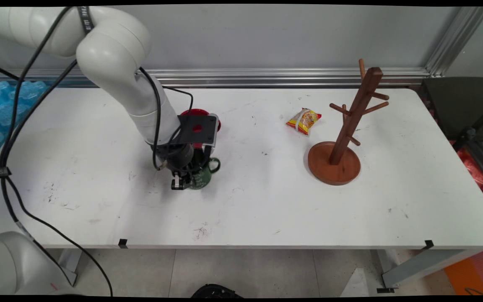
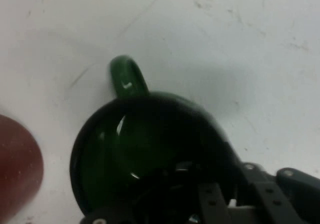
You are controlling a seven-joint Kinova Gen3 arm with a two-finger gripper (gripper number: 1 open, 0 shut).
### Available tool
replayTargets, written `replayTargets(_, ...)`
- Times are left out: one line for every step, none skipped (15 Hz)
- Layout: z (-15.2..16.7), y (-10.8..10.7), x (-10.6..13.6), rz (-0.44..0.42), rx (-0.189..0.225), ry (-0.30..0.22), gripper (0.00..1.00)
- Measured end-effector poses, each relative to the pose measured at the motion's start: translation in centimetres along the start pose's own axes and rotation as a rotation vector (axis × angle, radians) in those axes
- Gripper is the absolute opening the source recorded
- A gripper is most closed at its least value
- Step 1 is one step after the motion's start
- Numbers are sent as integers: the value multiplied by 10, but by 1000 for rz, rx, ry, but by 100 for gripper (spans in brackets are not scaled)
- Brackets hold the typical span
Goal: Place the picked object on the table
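Gripper point(image 1: 187, 178): down at your green mug point(image 1: 203, 173), finger state untellable; red cup point(image 1: 199, 114) just behind, surface point(image 1: 266, 201) bare nearby — tipping risk.

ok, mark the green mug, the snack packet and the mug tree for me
green mug point(image 2: 129, 82), hand view, on its handle.
snack packet point(image 1: 304, 121), main view, middle of the wrapper.
mug tree point(image 1: 352, 119), main view, on the upright post.

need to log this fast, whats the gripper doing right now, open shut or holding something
Gripper: down at the green mug on the table, at its rim; whether it is open or shut cannot be told.
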Motion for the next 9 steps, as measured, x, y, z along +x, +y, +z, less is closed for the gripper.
replayTargets(2, -1, 0, -1, 1, 1, 100)
replayTargets(2, -1, 1, -1, 2, 1, 100)
replayTargets(3, -2, 1, -2, 3, 3, 100)
replayTargets(4, -2, 1, -2, 6, 5, 100)
replayTargets(4, -3, 1, -2, 7, 8, 100)
replayTargets(4, -3, 2, -1, 9, 12, 100)
replayTargets(2, -4, 2, 0, 12, 18, 100)
replayTargets(1, -4, 2, 0, 13, 23, 100)
replayTargets(-2, -4, 2, 1, 15, 30, 100)
